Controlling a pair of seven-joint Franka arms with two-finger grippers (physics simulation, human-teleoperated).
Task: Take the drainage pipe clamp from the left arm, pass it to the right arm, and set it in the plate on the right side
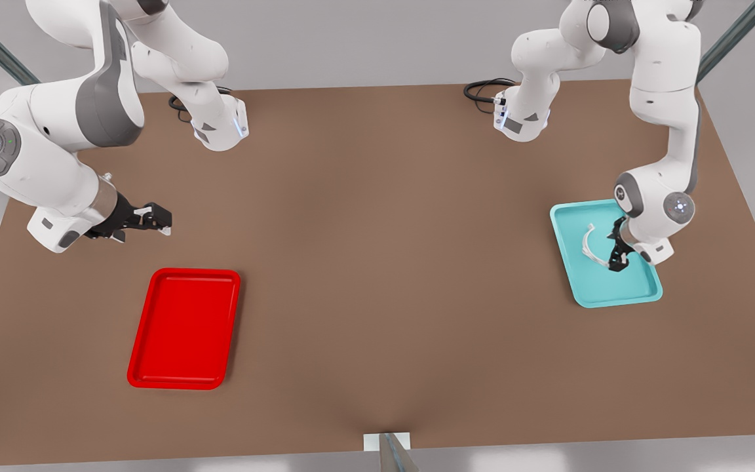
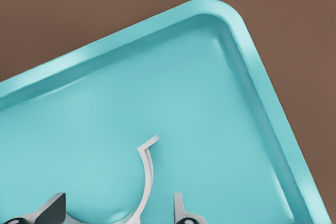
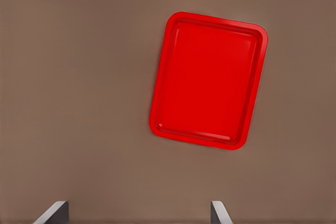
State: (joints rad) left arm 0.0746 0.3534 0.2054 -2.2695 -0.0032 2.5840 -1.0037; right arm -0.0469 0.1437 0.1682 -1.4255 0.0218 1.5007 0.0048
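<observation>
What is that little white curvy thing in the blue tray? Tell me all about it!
It is the drainage pipe clamp, a thin white half-ring that looks like plastic, with a small flat tab at its visible end. It lies inside the teal tray, on the front view's right. The left end effector is down at it, fingers open on either side of the arc.

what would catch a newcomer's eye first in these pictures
Two bright trays stand out on the brown table: the red plate at the front view's left and a teal tray at its right. The left gripper is down in the teal tray at the white drainage pipe clamp; the right gripper waits above the table beyond the red plate.
</observation>
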